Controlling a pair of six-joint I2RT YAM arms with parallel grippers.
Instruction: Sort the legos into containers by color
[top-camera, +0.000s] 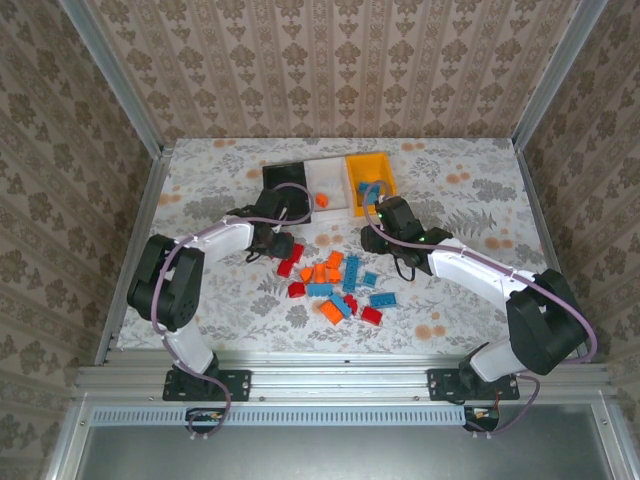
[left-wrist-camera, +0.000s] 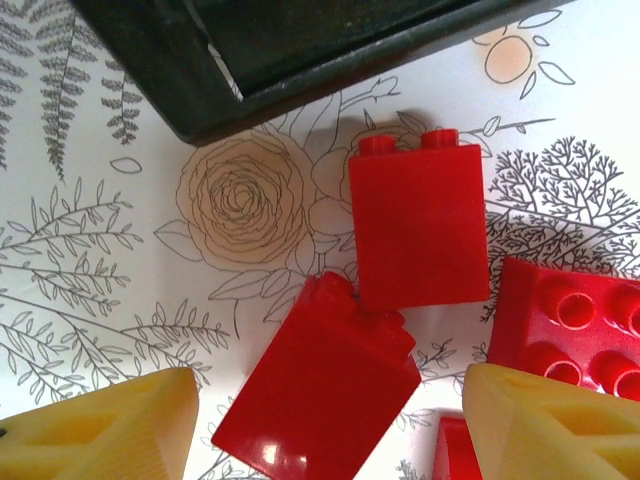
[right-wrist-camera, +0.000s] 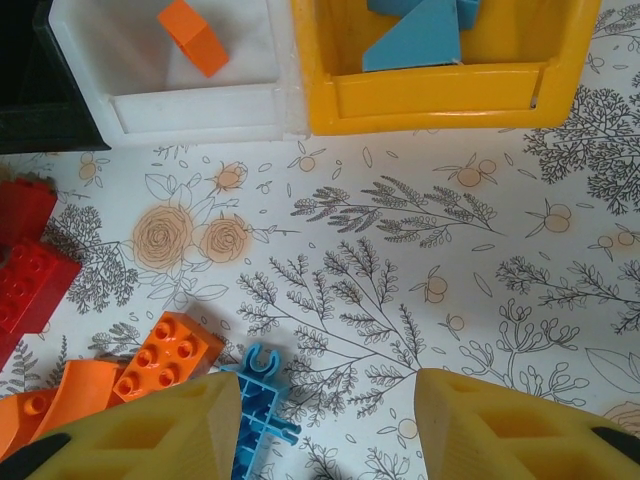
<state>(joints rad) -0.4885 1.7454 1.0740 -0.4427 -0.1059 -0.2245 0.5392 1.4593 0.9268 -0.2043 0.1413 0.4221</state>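
Observation:
Three containers stand in a row at the back: a black bin (top-camera: 284, 177), a white bin (top-camera: 327, 178) with an orange lego (right-wrist-camera: 193, 35) in it, and an orange-yellow bin (right-wrist-camera: 440, 95) with blue legos (right-wrist-camera: 420, 40). Mixed red, orange and blue legos (top-camera: 335, 285) lie in a pile at mid-table. My left gripper (left-wrist-camera: 330, 400) hangs open just before the black bin (left-wrist-camera: 200, 90). A red brick (left-wrist-camera: 315, 385) lies flat between its fingers with gaps on both sides. My right gripper (right-wrist-camera: 328, 400) is open over bare cloth, with a blue piece (right-wrist-camera: 255, 415) beside its left finger.
A second red brick (left-wrist-camera: 420, 225) and a studded red one (left-wrist-camera: 570, 330) lie close to the left gripper. An orange studded brick (right-wrist-camera: 165, 355) and red bricks (right-wrist-camera: 30, 270) lie left of the right gripper. Metal rails and patterned walls edge the flowered table.

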